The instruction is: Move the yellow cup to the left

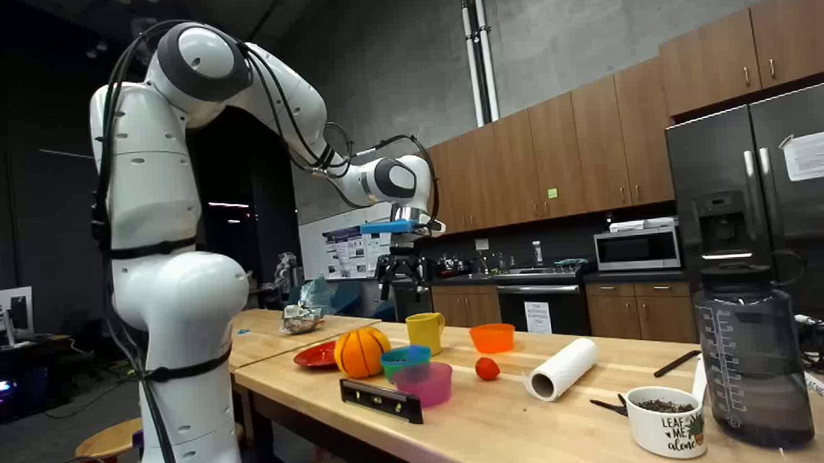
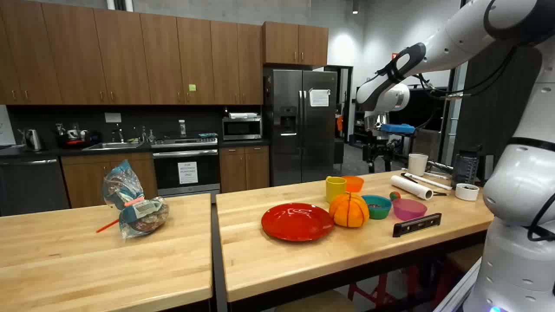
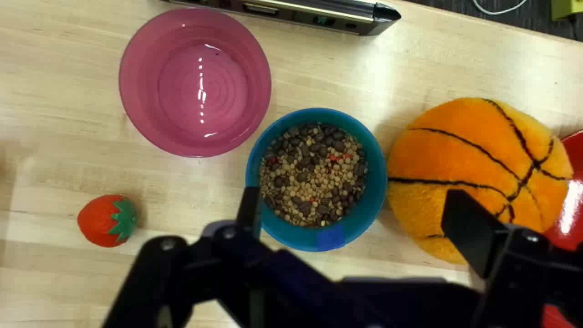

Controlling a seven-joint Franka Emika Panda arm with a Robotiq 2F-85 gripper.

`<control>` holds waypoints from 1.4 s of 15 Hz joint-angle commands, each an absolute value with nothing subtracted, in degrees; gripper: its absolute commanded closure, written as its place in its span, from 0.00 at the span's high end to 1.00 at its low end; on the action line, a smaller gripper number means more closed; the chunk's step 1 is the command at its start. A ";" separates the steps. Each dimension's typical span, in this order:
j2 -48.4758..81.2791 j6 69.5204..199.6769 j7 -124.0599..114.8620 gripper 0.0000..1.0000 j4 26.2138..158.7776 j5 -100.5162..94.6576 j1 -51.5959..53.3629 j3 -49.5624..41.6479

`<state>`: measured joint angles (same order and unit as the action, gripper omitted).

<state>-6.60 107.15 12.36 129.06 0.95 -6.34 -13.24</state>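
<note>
The yellow cup (image 1: 424, 334) stands upright on the wooden table behind the teal bowl in an exterior view, with a handle on its side. It also stands beyond the orange ball in an exterior view (image 2: 335, 189). It does not show in the wrist view. My gripper (image 1: 403, 285) is in the air above the table objects, apart from the cup. It also shows in an exterior view (image 2: 379, 165). In the wrist view my gripper (image 3: 353, 202) has its fingers wide apart with nothing between them, over the teal bowl and the orange ball.
Near the cup are the orange ball (image 2: 349, 211), teal bowl (image 3: 314, 234), pink bowl (image 3: 196, 86), red plate (image 2: 297, 222), orange bowl (image 1: 492, 338) and toy strawberry (image 3: 107, 221). A black level (image 1: 380, 400) stands near the table edge. A white roll (image 1: 564, 368) lies farther along.
</note>
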 commanded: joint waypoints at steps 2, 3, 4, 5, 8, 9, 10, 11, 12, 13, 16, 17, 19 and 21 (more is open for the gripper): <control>-6.53 107.08 12.46 1.00 128.97 1.06 -7.41 -12.22; -6.53 107.08 12.46 1.00 128.97 1.06 -7.42 -12.22; -6.53 107.08 12.46 1.00 128.97 1.06 -7.42 -12.22; -6.53 107.08 12.46 1.00 128.97 1.06 -7.42 -12.22; -5.91 109.18 12.25 1.00 128.87 3.00 -7.37 -12.30; -5.13 110.95 11.83 1.00 128.43 4.47 -7.32 -12.27; -4.38 112.32 11.54 1.00 127.92 5.88 -7.30 -12.22; -3.25 114.35 10.77 1.00 127.21 6.92 -7.35 -12.14; -2.22 115.83 10.69 1.00 126.55 7.92 -7.39 -12.11; -0.92 117.74 9.85 1.00 125.73 8.28 -7.49 -12.04; 4.14 121.59 6.05 1.00 122.04 7.66 -7.85 -11.88; 5.85 122.58 4.48 1.00 120.63 7.41 -7.97 -11.84; 9.38 124.60 0.79 1.00 117.62 6.24 -8.11 -11.88; 12.88 125.52 -2.98 1.00 114.12 5.74 -8.35 -12.11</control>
